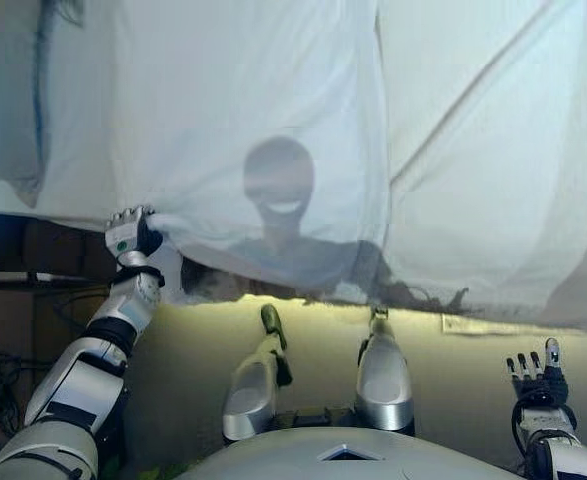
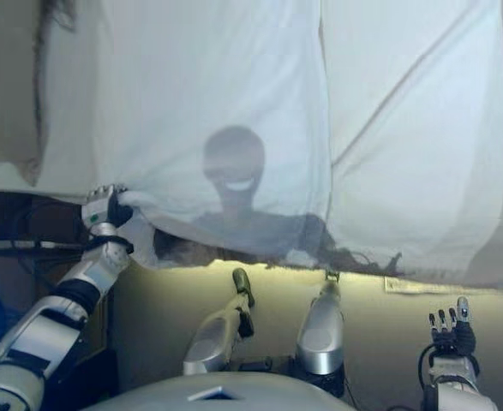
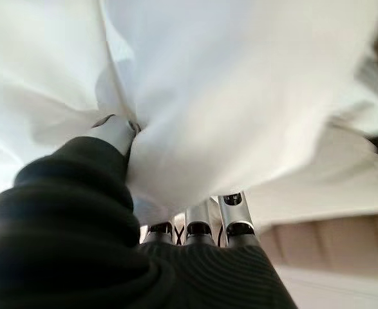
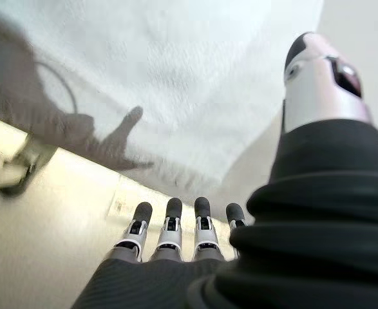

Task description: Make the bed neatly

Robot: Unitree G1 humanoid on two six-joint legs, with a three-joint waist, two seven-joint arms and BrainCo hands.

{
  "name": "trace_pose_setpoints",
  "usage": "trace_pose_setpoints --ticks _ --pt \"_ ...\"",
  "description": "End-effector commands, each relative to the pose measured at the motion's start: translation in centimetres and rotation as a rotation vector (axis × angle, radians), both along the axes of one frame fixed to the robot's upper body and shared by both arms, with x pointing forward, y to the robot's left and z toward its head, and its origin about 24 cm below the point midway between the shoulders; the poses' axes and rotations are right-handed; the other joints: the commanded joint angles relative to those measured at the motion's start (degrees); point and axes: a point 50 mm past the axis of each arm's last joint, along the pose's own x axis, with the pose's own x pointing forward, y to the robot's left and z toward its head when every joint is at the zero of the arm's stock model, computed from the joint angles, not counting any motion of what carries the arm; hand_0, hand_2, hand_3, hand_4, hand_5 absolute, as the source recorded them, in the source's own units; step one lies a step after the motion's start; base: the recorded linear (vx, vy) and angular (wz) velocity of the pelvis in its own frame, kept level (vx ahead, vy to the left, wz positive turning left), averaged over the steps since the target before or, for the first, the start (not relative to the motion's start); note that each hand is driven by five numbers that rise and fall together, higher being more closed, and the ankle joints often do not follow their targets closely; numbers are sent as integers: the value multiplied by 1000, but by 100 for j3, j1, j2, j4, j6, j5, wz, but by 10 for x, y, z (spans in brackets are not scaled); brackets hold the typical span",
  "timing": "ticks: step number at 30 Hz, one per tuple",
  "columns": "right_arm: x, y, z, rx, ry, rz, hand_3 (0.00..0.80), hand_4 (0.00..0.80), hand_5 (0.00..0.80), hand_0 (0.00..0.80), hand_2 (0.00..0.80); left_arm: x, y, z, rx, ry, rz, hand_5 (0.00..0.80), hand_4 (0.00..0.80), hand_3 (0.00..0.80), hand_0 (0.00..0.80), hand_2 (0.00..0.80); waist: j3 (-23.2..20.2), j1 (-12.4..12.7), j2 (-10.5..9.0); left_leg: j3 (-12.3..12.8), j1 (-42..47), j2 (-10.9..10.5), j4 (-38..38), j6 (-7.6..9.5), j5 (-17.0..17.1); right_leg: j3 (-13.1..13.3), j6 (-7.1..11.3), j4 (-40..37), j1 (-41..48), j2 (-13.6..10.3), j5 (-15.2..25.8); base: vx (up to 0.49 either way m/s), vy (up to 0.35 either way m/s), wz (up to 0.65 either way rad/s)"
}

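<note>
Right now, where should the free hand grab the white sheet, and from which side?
Probably the sheet's hanging bottom edge on the robot's right, coming up from below. That hem dangles free there, above the open right hand, which holds nothing. The left hand already pinches the same edge, so a matching grip should pull it evenly.

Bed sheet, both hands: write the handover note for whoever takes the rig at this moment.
Left hand: shut on the near edge of the white sheet, at the bed's left side; the left wrist view shows cloth bunched between thumb and fingers.
Right hand: open, fingers straight, holding nothing, low at the right, short of the sheet's edge.
Sheet: spread over the bed, with a long fold running up the middle and a diagonal crease on the right half; its near edge hangs unevenly.
Done: the left grasp on the edge.
Left: probably take the right side of the edge, pull the sheet even and smooth the folds.
</note>
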Motion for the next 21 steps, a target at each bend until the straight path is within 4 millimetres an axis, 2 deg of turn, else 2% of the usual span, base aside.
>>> trace_pose_setpoints --ticks 1,5,8,11,15,21 --pt "-21 -10 0 -42 118 -100 0 0 0 0 0 -47 88 4 222 167 315 800 800 800 800 800 -551 233 -242 -31 -143 -15 63 18 62 61 398 854 -29 -695 -381 156 97 14" --pt "-24 -20 6 -73 162 -146 0 0 0 0 0 -77 110 -4 303 334 417 800 800 800 800 800 -792 357 -99 -52 46 -62 70 34 -26 -32 449 788 184 -780 -393 131 93 9" --pt "-26 -27 10 -95 193 -182 0 0 0 0 0 -96 116 -13 364 429 448 800 800 800 800 800 -909 414 -2 -66 171 -84 44 41 -77 -87 476 703 333 -795 -393 113 100 -5" --pt "-26 -36 18 -132 215 -221 0 0 0 0 0 -106 121 -14 411 466 472 800 800 800 800 800 -1017 434 131 -80 264 -116 5 31 -109 -123 502 639 437 -804 -407 92 155 -3" --pt "-32 -45 25 -165 228 -277 0 0 0 0 0 -106 129 -5 433 443 487 800 800 800 800 800 -1122 543 245 -164 259 -162 2 40 -154 -190 524 594 540 -839 -415 42 107 3" --pt "-36 -32 14 -147 231 -302 0 0 0 0 0 -102 130 -1 431 408 466 800 800 800 800 800 -1314 719 235 -329 313 -283 2 135 -206 -314 522 670 637 -957 -348 62 61 10"
